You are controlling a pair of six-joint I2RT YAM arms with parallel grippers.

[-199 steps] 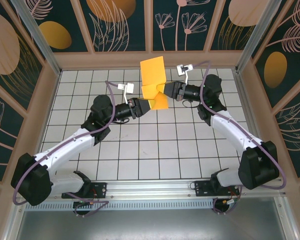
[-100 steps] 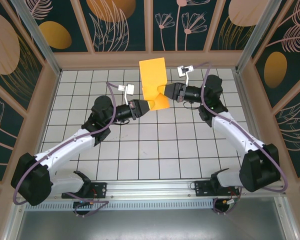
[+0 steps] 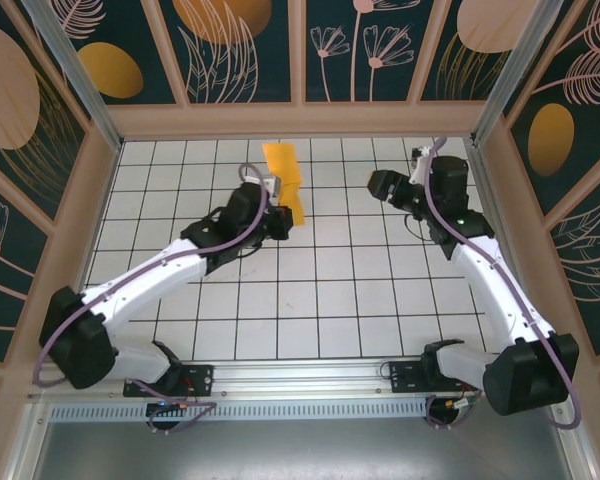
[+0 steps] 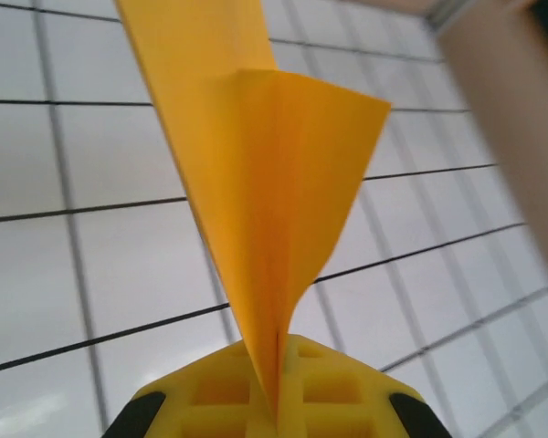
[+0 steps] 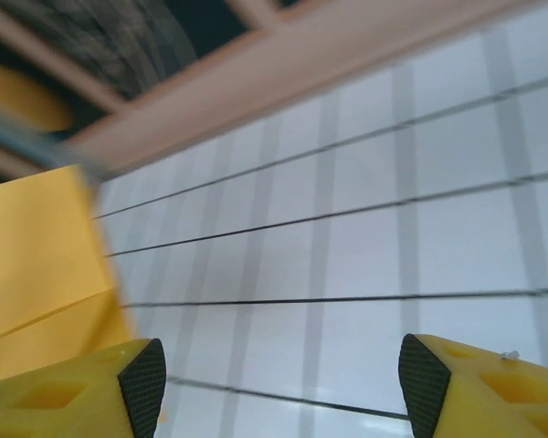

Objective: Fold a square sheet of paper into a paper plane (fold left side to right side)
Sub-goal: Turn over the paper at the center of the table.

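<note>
Left hand (image 3: 279, 222) pinched shut on the partly folded square sheet of paper (image 3: 284, 178), which rises just beyond its fingertips above the desk (image 3: 330, 290); right hand (image 3: 381, 186), wide and empty, well apart to its right; the sheet is best lowered flat before any creasing, edges aligned.

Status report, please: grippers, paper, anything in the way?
Left gripper shut on folded orange paper. Right gripper open, apart from it. Nothing in the way.

The top camera looks down from high behind on the whole white tiled bench (image 3: 310, 290). The wrist cameras sit very close behind the left pincer (image 4: 276, 392) and the right pincer (image 5: 283, 383). All three see the thin orange paper sheet (image 3: 285, 170).
</note>
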